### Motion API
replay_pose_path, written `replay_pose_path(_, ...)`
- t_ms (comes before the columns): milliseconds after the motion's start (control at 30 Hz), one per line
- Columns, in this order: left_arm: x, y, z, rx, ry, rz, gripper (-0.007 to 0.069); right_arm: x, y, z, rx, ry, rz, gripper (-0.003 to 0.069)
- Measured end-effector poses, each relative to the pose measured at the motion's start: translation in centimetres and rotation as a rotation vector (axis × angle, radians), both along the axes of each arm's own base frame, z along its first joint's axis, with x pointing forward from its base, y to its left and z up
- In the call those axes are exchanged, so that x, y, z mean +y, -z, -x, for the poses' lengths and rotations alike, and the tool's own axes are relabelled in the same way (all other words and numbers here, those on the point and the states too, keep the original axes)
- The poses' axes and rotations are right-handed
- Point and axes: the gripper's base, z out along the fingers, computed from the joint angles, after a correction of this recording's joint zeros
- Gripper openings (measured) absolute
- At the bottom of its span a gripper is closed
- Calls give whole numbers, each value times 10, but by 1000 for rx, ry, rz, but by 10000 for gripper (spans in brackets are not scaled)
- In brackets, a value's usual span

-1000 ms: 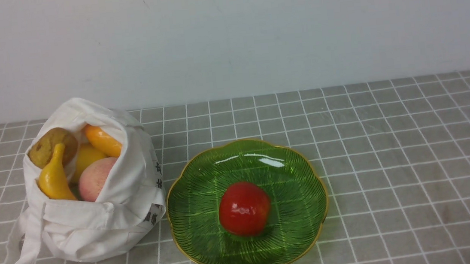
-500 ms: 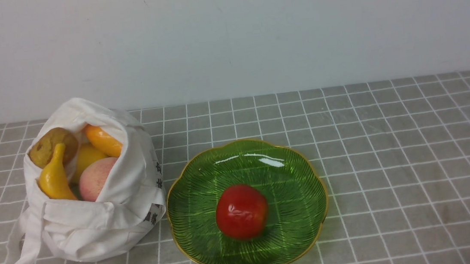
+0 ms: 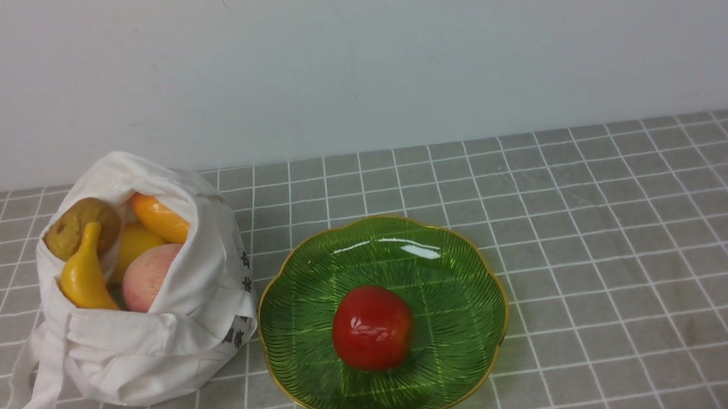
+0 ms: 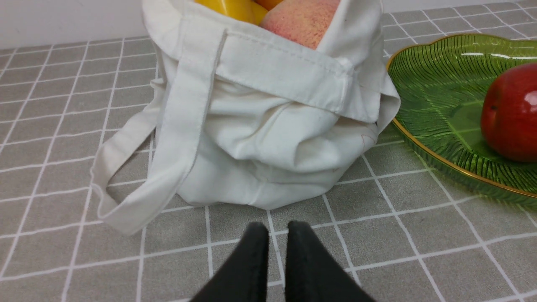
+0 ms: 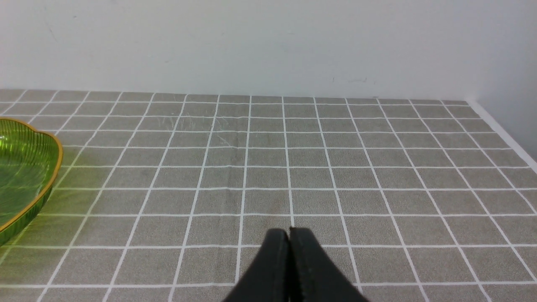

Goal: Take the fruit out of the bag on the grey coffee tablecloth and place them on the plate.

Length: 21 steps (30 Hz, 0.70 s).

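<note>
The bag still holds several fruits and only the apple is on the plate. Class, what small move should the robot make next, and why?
Probably raise the left gripper, whose jaws are nearly closed and empty, above the cloth before the bag, toward the bag's open mouth. The peach and banana lie exposed near that side, while the plate holds just the apple. The right gripper sits farther away.

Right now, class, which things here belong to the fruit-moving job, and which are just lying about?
Part of the job:
bag
banana
peach
pear
orange piece
yellow piece
apple, already on the plate
tablecloth

Just lying about:
nothing visible
</note>
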Motion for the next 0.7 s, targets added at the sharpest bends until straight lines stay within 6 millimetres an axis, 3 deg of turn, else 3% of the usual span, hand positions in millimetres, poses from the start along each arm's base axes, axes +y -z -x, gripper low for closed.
replay_pose_path(700,2,0,0,-4,-4,-47,1,0,0,0,0,0,0,-15)
